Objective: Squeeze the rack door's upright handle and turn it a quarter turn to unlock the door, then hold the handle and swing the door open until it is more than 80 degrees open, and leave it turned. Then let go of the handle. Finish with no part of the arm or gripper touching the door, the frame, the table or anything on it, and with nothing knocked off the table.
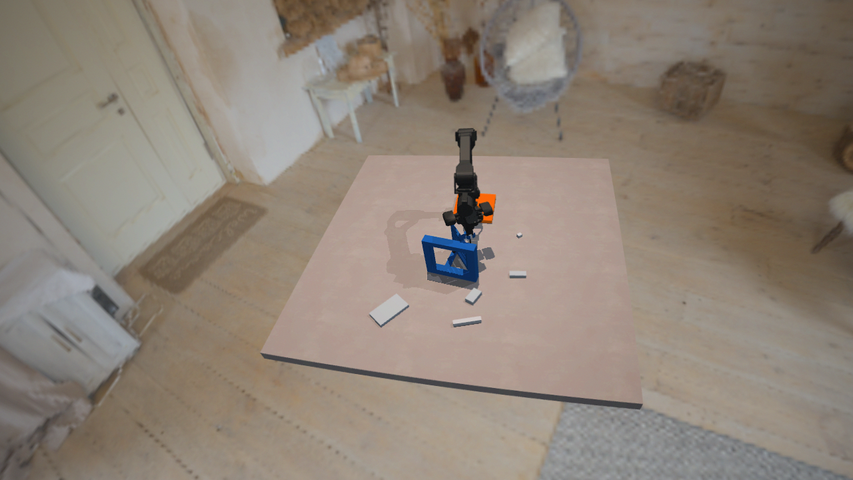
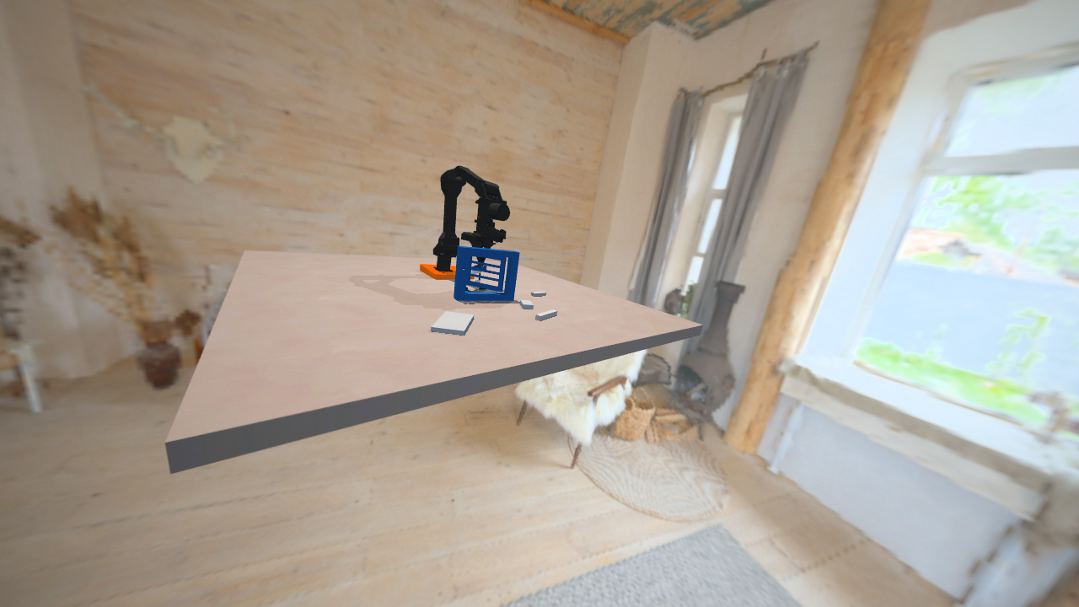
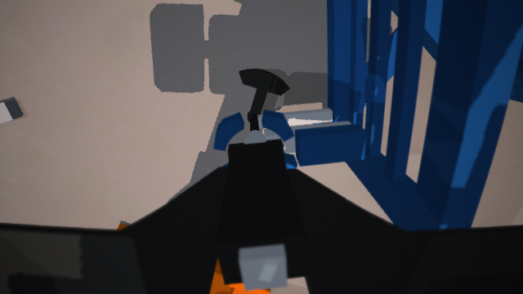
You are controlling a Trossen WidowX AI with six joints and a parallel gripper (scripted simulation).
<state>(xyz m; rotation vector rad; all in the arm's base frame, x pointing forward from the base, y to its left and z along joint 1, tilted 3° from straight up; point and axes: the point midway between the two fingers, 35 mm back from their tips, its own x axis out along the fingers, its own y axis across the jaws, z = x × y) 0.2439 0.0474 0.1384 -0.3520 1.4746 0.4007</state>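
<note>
Top view: the blue frame [image 1: 472,263] [image 2: 461,279] stands upright on the table [image 1: 566,334] [image 2: 302,377], with its door [image 1: 456,234] [image 2: 485,277] [image 3: 404,82] swung out on the far side, towards the arm [image 1: 464,149] [image 2: 450,211]. Whether the opening exceeds the required angle cannot be determined. The gripper [image 1: 469,231] [image 2: 481,260] [image 3: 257,177] points down beside the door, its jaws partly open and closed upon the handle [image 3: 254,138]. The handle sits among curved blue pieces just beside the door's slats, largely hidden by the gripper; its exact turn cannot be confirmed. Release remains outstanding. The orange base [image 1: 488,209] [image 2: 428,269] lies beyond the frame. Near the frame, a white slab [image 1: 389,310] [image 2: 453,323] lies flat to the left; a small block [image 1: 473,296] [image 2: 526,303] and a long bar [image 1: 466,321] [image 2: 546,314] lie on the near side. A short bar [image 1: 517,274] [image 2: 538,293] lies to the right.
</note>
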